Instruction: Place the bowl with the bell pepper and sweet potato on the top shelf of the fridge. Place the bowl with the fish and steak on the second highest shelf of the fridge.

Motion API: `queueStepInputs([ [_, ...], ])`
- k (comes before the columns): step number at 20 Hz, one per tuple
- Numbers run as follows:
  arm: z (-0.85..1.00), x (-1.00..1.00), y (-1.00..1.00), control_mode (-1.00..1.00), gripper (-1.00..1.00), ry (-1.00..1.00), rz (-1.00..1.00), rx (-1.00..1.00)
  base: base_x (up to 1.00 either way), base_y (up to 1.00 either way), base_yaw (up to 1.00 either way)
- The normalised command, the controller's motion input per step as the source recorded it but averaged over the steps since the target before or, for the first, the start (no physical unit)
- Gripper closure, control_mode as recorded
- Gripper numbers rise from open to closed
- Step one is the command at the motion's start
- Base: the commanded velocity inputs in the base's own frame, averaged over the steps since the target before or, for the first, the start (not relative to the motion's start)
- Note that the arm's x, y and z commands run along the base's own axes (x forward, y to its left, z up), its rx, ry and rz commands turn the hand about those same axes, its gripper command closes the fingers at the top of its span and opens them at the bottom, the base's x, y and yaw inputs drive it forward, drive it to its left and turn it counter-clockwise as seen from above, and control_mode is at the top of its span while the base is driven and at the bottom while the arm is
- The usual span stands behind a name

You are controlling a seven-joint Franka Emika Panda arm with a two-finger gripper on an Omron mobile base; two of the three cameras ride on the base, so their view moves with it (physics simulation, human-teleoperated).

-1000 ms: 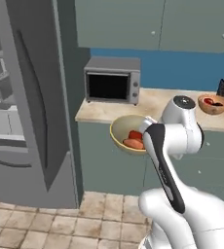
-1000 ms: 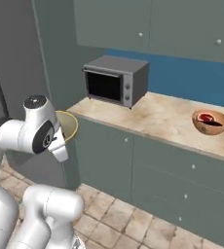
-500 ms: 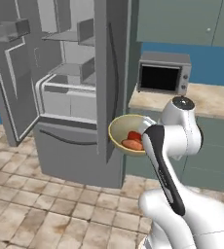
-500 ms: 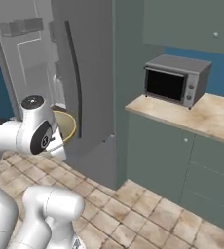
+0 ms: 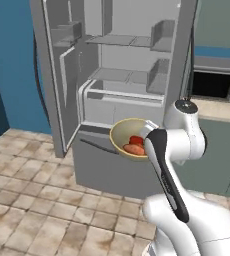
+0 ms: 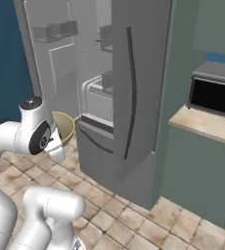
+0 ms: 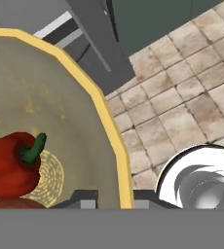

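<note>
A yellow bowl (image 5: 119,133) hangs in front of the open fridge (image 5: 118,107), about level with its drawer front. In it lie a red bell pepper (image 5: 136,140) and an orange sweet potato (image 5: 134,149). In the hand view my gripper (image 7: 120,200) is shut on the bowl's rim (image 7: 104,112), one finger inside and one outside; the bell pepper (image 7: 11,163) lies left of it. From the right, the bowl (image 6: 65,128) peeks out behind my arm. The top shelf (image 5: 118,41) and the second shelf (image 5: 118,76) are bare. The bowl with the fish and steak is out of view.
The fridge's left door (image 5: 57,75) swings out to the left, and the right door (image 6: 134,73) stands out toward me. A microwave (image 6: 214,93) sits on the counter (image 6: 207,124) to the right. Tiled floor (image 5: 32,200) stretches before the fridge.
The whole view has swung from the counter with the microwave to face the open fridge, so the base has moved. The bowl stays in my grip in the same pose.
</note>
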Motion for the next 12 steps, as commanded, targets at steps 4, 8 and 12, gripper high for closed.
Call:
queueStepInputs([
  [4,0.0,0.0,0.0,1.0,1.0,0.0,0.0,0.0,0.6,0.84,-0.4],
  [8,0.0,0.0,0.0,1.0,1.0,0.0,0.0,0.0,0.59,0.6,-0.46],
  [12,0.0,0.0,0.0,1.0,1.0,0.0,0.0,0.0,0.48,0.17,-0.4],
])
